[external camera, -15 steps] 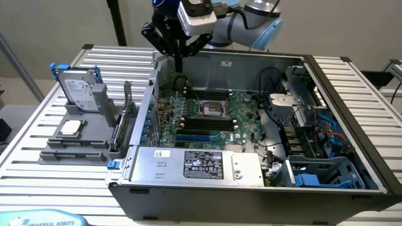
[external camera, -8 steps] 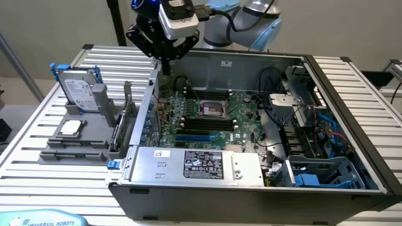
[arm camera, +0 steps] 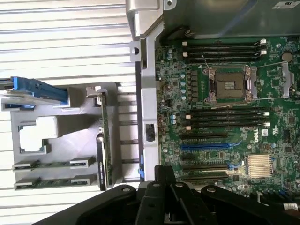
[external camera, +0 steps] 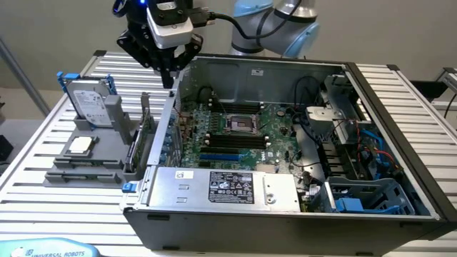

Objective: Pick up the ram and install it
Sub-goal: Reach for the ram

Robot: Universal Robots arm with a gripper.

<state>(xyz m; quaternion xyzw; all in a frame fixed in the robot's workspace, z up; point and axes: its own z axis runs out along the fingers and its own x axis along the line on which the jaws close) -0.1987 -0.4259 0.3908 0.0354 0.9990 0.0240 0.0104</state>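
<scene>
Overhead, the gripper (external camera: 169, 76) hangs in the upper left of the exterior view, fingers pinched together with nothing between them, tips just above the case (external camera: 400, 134) left wall. Motherboard (external camera: 236, 131) lies inside, lower right of the tool. Ram (arm camera: 50, 165) stands on edge in the grey holder (external camera: 123, 127), lower left, well apart from the tool.

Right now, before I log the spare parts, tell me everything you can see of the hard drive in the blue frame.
The hard drive is a flat silver slab with a white printed label on its broad face, held in a blue plastic frame showing along its top and edges. It stands upright in a slot of the grey holder at the exterior view's left, outside the computer case. Only the holder touches it.
</scene>
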